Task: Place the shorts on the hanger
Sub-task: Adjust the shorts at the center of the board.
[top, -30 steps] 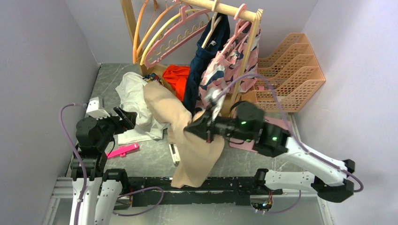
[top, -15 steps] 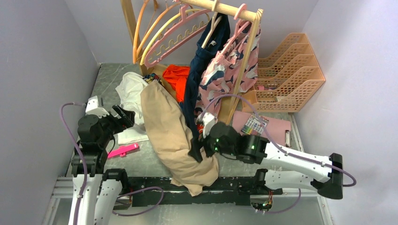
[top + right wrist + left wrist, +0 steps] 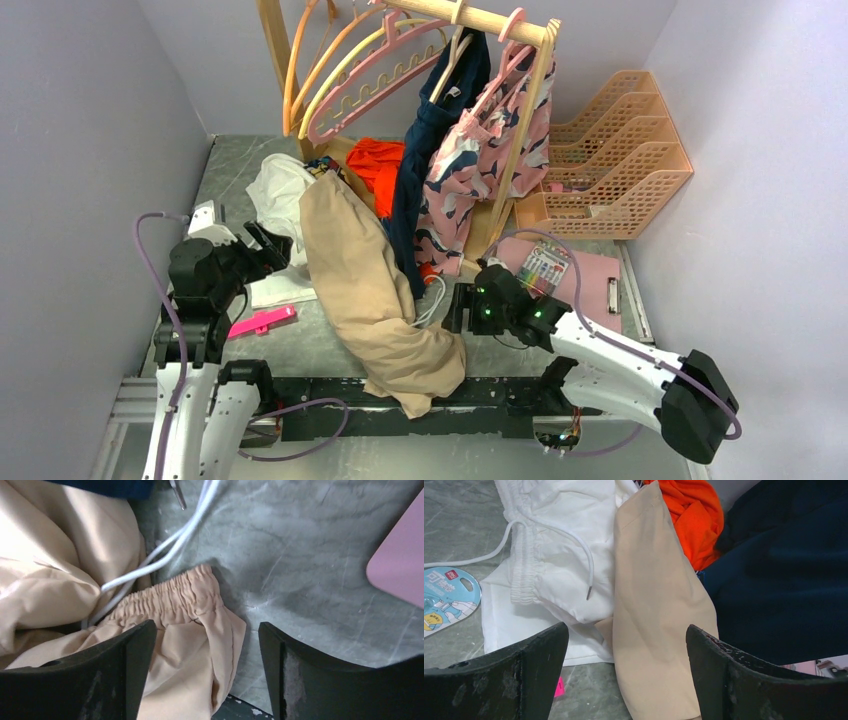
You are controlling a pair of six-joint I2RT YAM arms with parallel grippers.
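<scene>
The tan shorts [image 3: 360, 280] lie in a long heap from the clothes pile down to the table's near edge. Their gathered waistband [image 3: 175, 592] and white drawstring [image 3: 165, 555] show in the right wrist view. My right gripper [image 3: 455, 308] hovers open just right of the heap, and a corner of the shorts lies loose under its jaws [image 3: 206, 630]. My left gripper [image 3: 268, 245] stands open to the left of the shorts [image 3: 659, 610], with nothing held between its fingers [image 3: 626, 630]. The pink hanger [image 3: 370, 85] hangs on the wooden rail at the back.
A white garment [image 3: 280, 190] and an orange one [image 3: 385, 165] lie behind the shorts. Navy [image 3: 430, 140] and patterned [image 3: 490, 150] garments hang from the wooden rack [image 3: 480, 20]. A pink clip [image 3: 262, 320], a pink clipboard [image 3: 580, 275] and orange trays [image 3: 620, 150] lie around.
My right gripper came down close to the table, opened and let go of the shorts. The shorts dropped into a heap on the table. The left arm barely moved.
</scene>
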